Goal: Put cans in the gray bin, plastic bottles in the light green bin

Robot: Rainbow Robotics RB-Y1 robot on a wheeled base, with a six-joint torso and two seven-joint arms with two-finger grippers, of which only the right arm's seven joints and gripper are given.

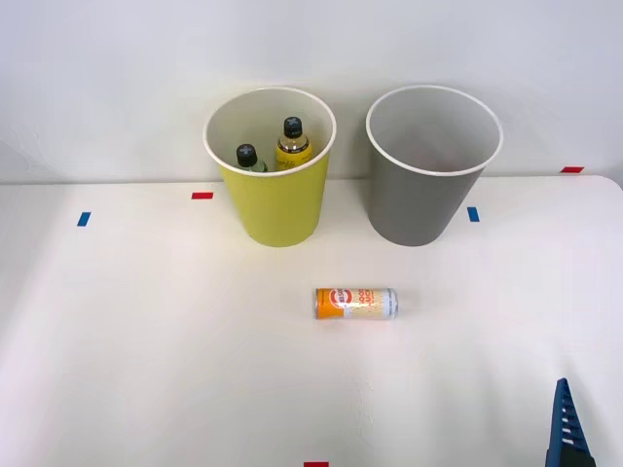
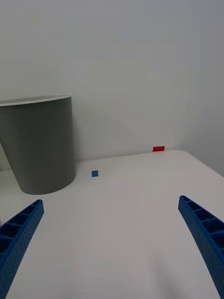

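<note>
The can (image 1: 355,304) is lying on its side on the counter (image 1: 146,370), orange end pointing away from the end effector (image 2: 112,243), pale end nearer to it. It is sitting well ahead of the end effector and off to its left, just in front of the gap between the two bins.

Both plastic bottles (image 1: 277,148) are already standing upright inside the light green bin (image 1: 273,209), black caps up, yellow one beside the darker one. The gray bin (image 1: 428,209) is standing beyond the can, looking empty from here, ahead of the end effector.

The end effector is hovering well above the near right corner of the counter with its blue ribbed fingers (image 2: 205,233) spread wide, holding nothing.

Step in hand, by my reading: bottles sorted, can remaining. Next move is calling for a reach forward and left, fingers straddling the can across its round body, since it may roll.

Label: a red-and-white oval logo is showing; the lettering is not legible.

Blue and red tape marks (image 1: 473,214) are dotting the counter.
</note>
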